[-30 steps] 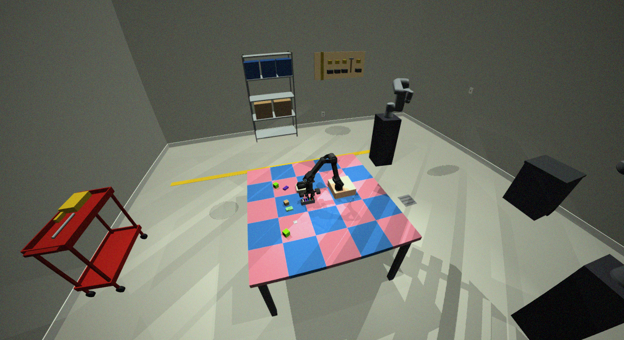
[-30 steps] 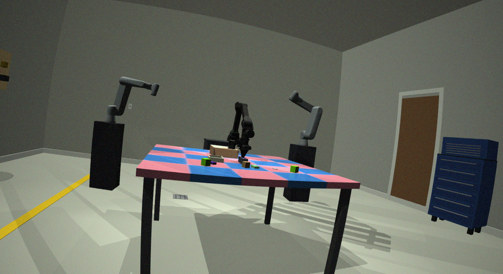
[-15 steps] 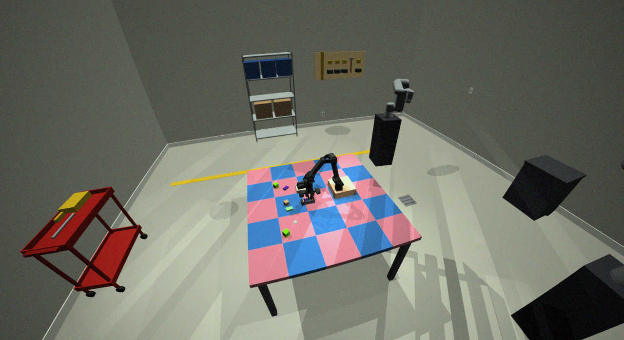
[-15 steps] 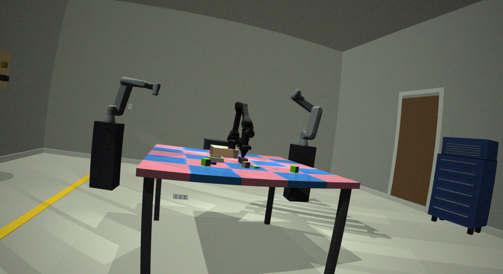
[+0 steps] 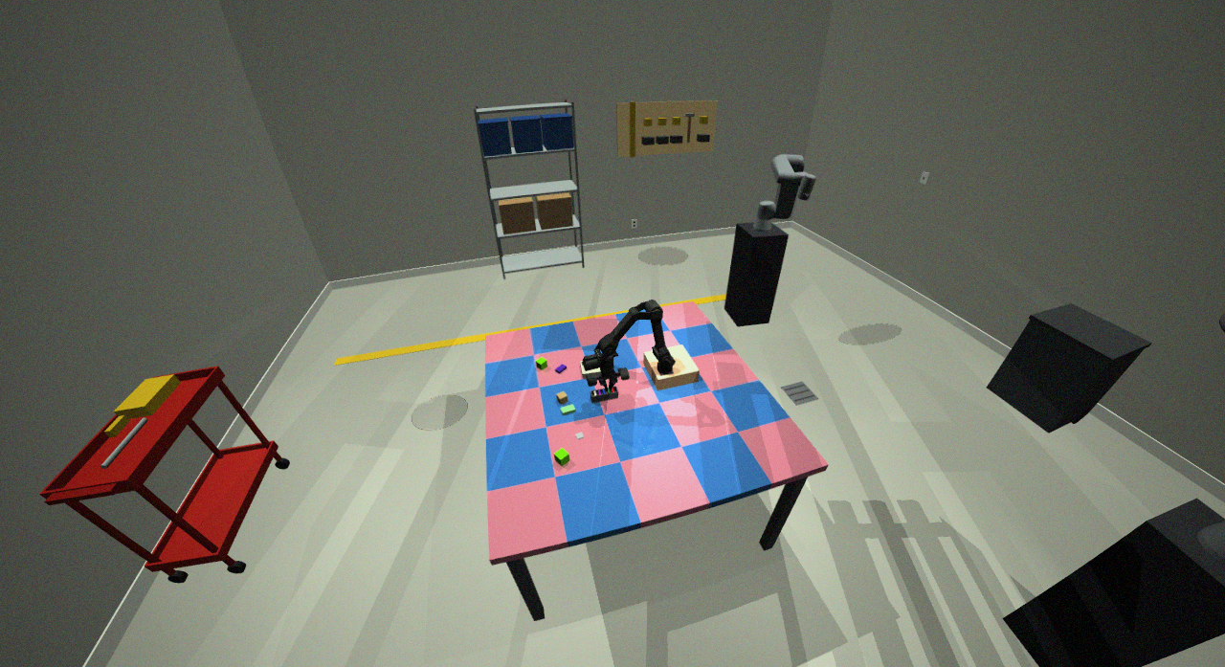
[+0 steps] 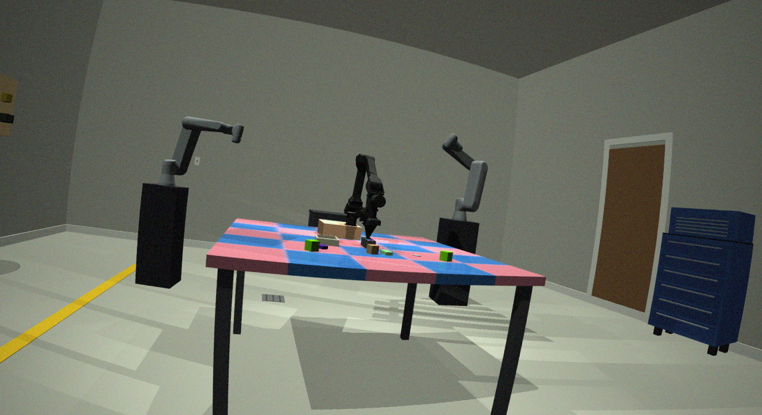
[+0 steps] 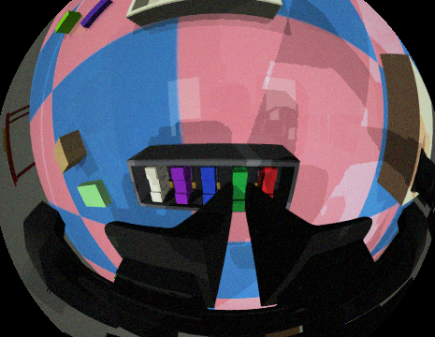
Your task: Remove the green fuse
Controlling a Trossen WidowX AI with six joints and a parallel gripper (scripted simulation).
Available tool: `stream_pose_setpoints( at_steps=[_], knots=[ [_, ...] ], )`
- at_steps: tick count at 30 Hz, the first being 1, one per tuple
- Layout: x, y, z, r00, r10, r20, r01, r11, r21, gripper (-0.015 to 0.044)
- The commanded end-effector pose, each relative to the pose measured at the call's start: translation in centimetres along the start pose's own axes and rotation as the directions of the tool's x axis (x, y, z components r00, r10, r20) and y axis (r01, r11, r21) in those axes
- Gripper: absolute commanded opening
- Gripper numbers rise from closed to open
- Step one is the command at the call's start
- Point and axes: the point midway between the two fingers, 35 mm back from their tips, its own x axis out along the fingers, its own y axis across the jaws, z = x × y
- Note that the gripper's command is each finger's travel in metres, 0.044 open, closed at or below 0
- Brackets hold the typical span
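No readable text, labels, brand marks, numbers or signs in any view. The wall board (image 5: pixel 667 127) carries only plain yellow and black blocks, unlettered. The fuse block (image 7: pixel 212 182) and its coloured fuses show no markings. The boxes on the shelf rack (image 5: pixel 571 162) are blank.

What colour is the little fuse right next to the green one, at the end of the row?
Red, beside the green fuse; the wrist view shows it best.

Green fuse (image 7: pixel 239 183) lower end hidden behind pincer (image 7: pixel 239 209) fingertips.
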Motion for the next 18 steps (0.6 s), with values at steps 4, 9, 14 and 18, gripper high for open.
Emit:
stream_pose_setpoints(
  at_steps=[4,9,14,18],
  knots=[
    [-0.40,0.05,-0.02,1.000,0.001,-0.001,-0.001,1.000,0.000,0.0000],
    [-0.64,0.06,-0.02,1.000,0.001,-0.001,-0.001,1.000,0.000,0.0000],
    [-0.89,0.06,-0.02,1.000,0.001,-0.002,-0.001,1.000,0.000,0.0000],
    [-1.08,0.06,-0.03,1.000,0.001,-0.002,-0.001,1.000,0.000,0.0000]
  ],
)
